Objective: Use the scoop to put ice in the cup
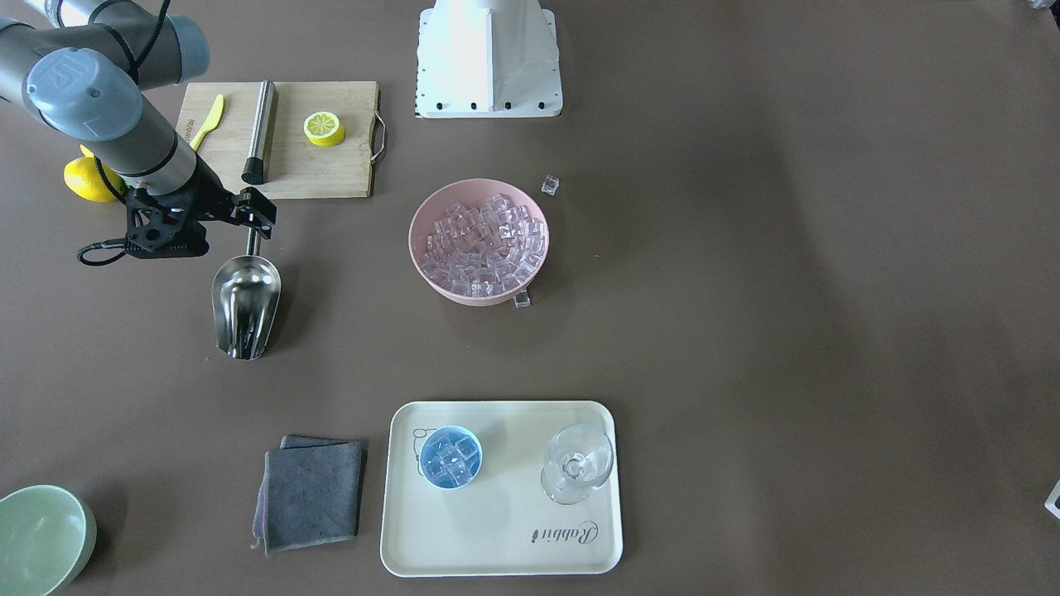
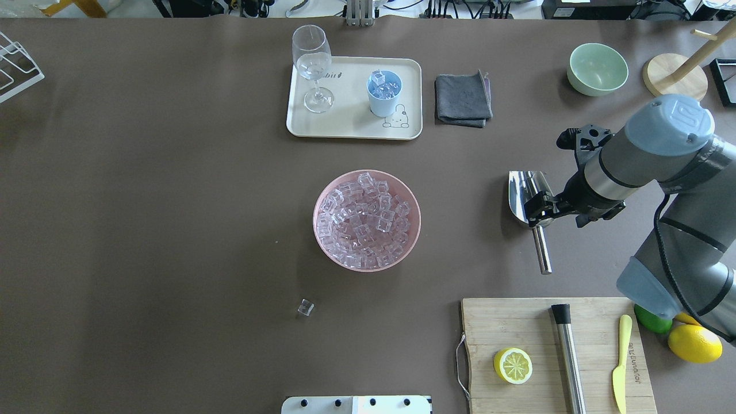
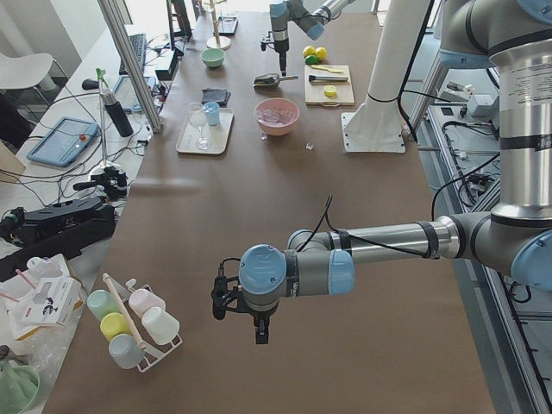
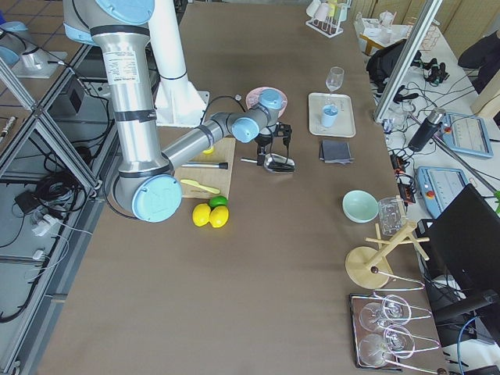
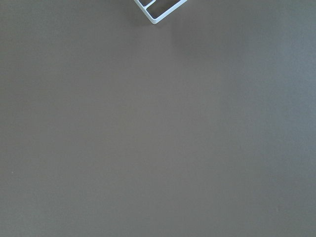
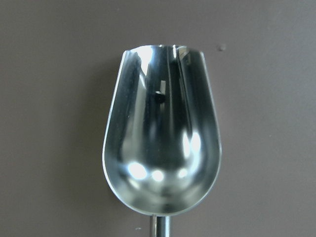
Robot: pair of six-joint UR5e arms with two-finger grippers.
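The steel scoop (image 1: 245,302) lies empty, trough up, on the table left of the pink bowl (image 1: 422,248); it fills the right wrist view (image 6: 162,143). My right gripper (image 1: 253,217) is open above the scoop's rod handle just behind the trough, as the overhead view (image 2: 539,211) also shows. The ice (image 1: 484,240) fills the pink bowl. The light-blue cup (image 1: 450,456) stands on the cream tray (image 1: 505,538) with a few cubes in it. My left gripper (image 3: 257,328) hangs far off over bare table; I cannot tell whether it is open.
Loose cubes (image 1: 551,185) lie by the bowl (image 1: 522,300). A stemmed glass (image 1: 577,463) shares the tray. A grey cloth (image 1: 310,492) and a green bowl (image 1: 41,538) sit nearby. The cutting board (image 1: 315,170) carries a steel cylinder (image 1: 261,128), a half lemon and a yellow knife.
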